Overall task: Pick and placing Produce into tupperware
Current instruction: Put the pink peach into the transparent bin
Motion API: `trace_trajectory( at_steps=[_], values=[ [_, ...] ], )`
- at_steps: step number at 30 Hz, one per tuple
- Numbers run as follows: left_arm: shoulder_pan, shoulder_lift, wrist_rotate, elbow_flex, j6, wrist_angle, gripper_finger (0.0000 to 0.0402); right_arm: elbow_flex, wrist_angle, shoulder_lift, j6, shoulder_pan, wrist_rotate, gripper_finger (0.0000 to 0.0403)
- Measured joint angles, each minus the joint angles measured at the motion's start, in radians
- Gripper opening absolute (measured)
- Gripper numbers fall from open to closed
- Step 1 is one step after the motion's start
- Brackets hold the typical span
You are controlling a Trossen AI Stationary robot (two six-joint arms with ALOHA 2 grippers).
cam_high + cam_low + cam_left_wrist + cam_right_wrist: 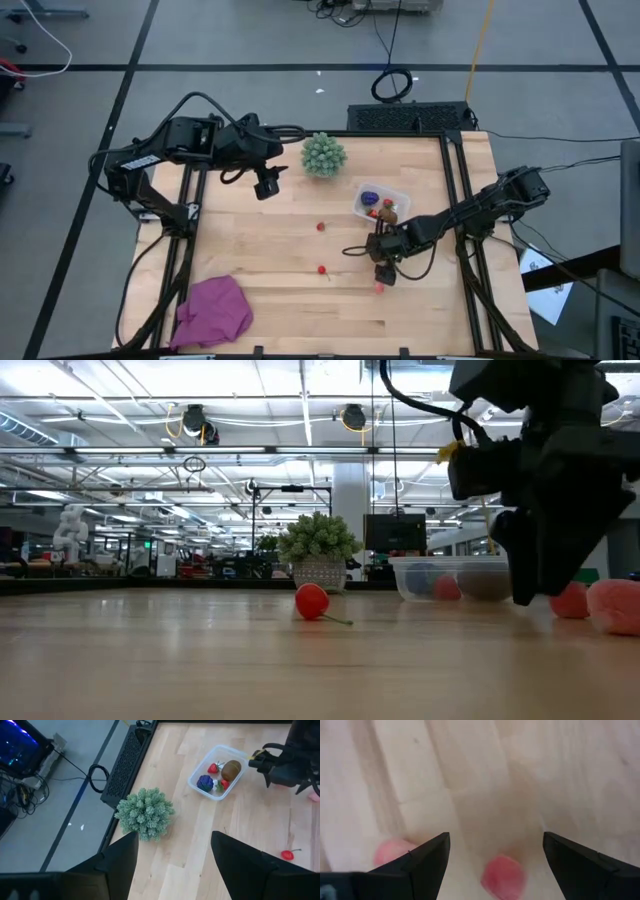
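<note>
Two pink berries sit under the right end effector (492, 851), fingers apart, empty.
One berry (503, 877) lies between its fingers, nearer this arm; tupperware (381, 200) just beyond; left end effector (172, 851) parted, well away.

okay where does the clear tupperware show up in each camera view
High view: the tupperware lies right of centre, just beyond the right gripper.
Low view: right of middle, at the table's far edge.
Left wrist view: upper middle, fruit inside.
Right wrist view: not in it.
Shared landmark: the green spiky ball beside it.
</note>
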Motion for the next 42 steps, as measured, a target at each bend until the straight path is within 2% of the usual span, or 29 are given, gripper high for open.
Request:
trace_trajectory(
  at_steps=[3, 12, 42],
  values=[
    [0.000, 0.000, 0.000, 0.000, 0.000, 0.000, 0.0255, -0.002, 0.026, 0.001, -0.012, -0.006, -0.003, 0.0311],
    [0.000, 0.000, 0.000, 0.000, 0.000, -0.001, 0.0255, -0.002, -0.091, 0.000, -0.002, -0.019, -0.003, 0.0311],
    [0.000, 0.000, 0.000, 0.000, 0.000, -0.001, 0.0255, -0.001, -0.128, -0.002, 0.075, -0.017, -0.032, 0.0302]
  ],
)
